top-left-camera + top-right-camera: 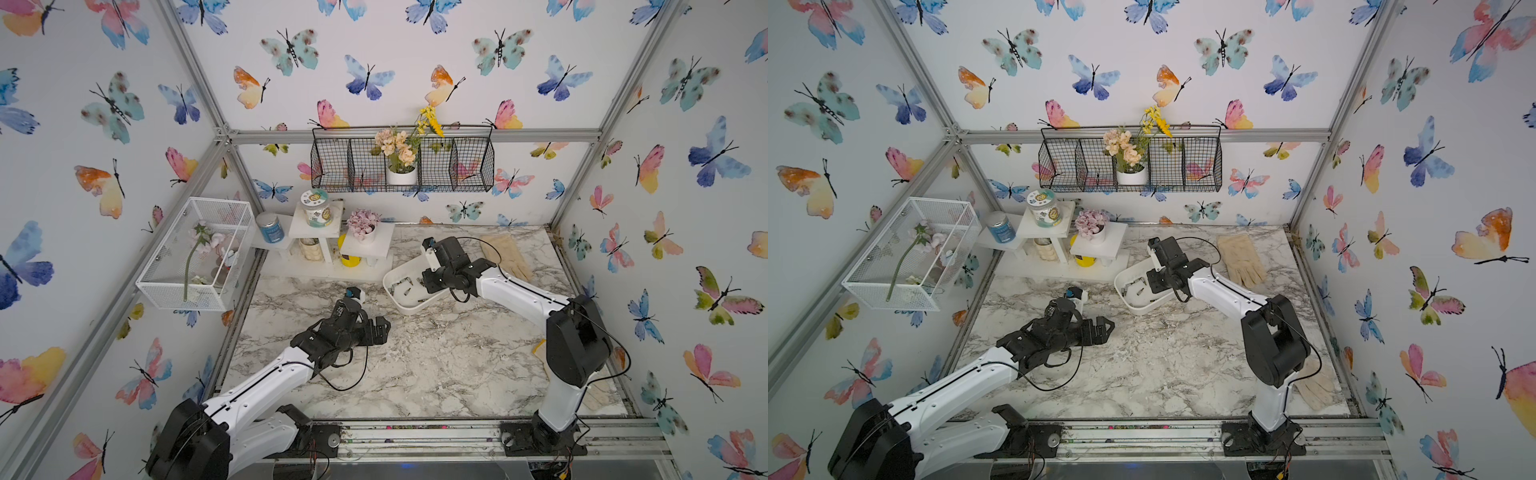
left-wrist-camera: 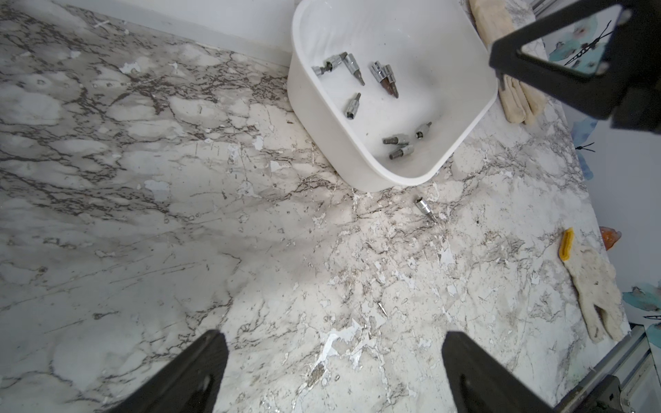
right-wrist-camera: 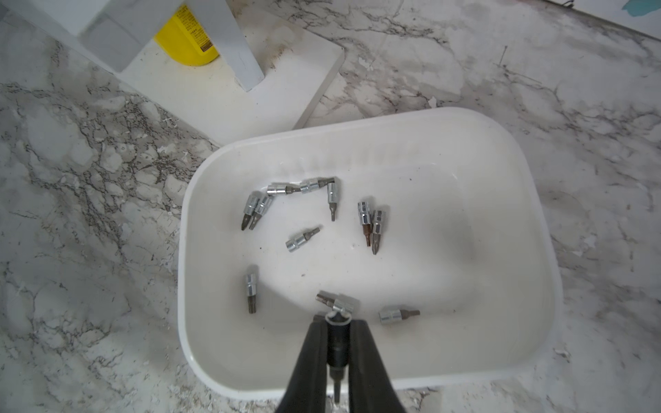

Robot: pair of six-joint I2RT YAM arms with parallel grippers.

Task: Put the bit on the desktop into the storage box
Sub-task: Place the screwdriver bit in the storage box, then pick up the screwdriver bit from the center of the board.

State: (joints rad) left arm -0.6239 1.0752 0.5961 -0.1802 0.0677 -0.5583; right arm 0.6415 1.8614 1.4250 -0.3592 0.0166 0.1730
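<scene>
My right end effector point(image 3: 338, 321) is closed tight on a bit point(image 3: 338, 352). The bit lies lengthwise between the two black fingers, with its silver socket end poking out past the fingertips. From the right wrist view I can see it hanging over the inside of the white box point(image 3: 465, 232), close to one of the long sides and clear of the floor. About a dozen other bits point(image 3: 302, 241) lie scattered on the box floor, some in pairs and some touching end to end.

The box sits on the marble desk point(image 2: 143, 214), beside the white stand at the back.

My left end effector point(image 2: 332, 334) is spread wide and holds nothing. It hovers above bare desk, well short of the box. Through its camera I can see a loose bit point(image 2: 425, 209) lying flat on the desk just outside a rounded corner of the box, not touching it.

A beige glove point(image 1: 1241, 257) lies on the desk beyond the box, and a second glove point(image 2: 597, 296) lies near the desk's right edge.
</scene>
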